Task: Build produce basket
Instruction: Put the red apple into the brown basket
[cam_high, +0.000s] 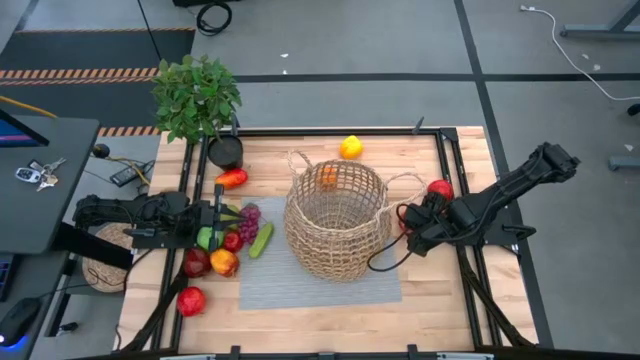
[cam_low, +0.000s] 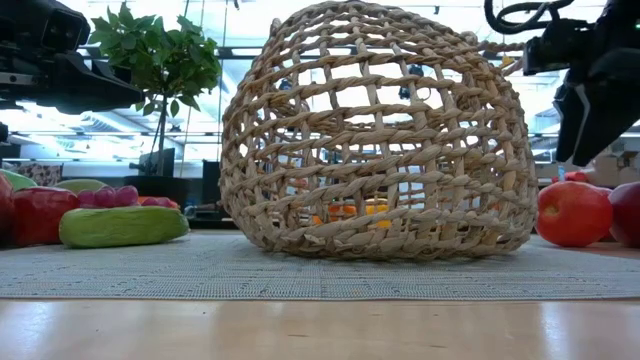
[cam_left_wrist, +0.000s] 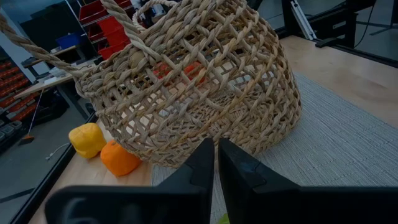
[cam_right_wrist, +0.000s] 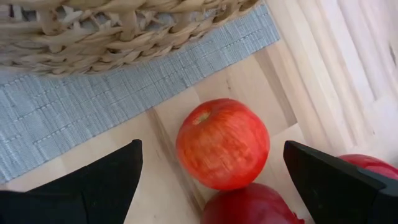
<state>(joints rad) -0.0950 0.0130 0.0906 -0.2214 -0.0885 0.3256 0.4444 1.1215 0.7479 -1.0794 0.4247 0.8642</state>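
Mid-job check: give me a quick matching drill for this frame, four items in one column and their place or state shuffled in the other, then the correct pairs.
Column one:
1. left end effector
2. right end effector
3. lemon
4. cucumber

Column two:
A. lying on the mat between the fruit pile and the basket
B. open, fingers either side of a red apple
C. shut and empty, pointing toward the basket
D. on the table's far edge, behind the basket

Pairs: 1-C, 2-B, 3-D, 4-A
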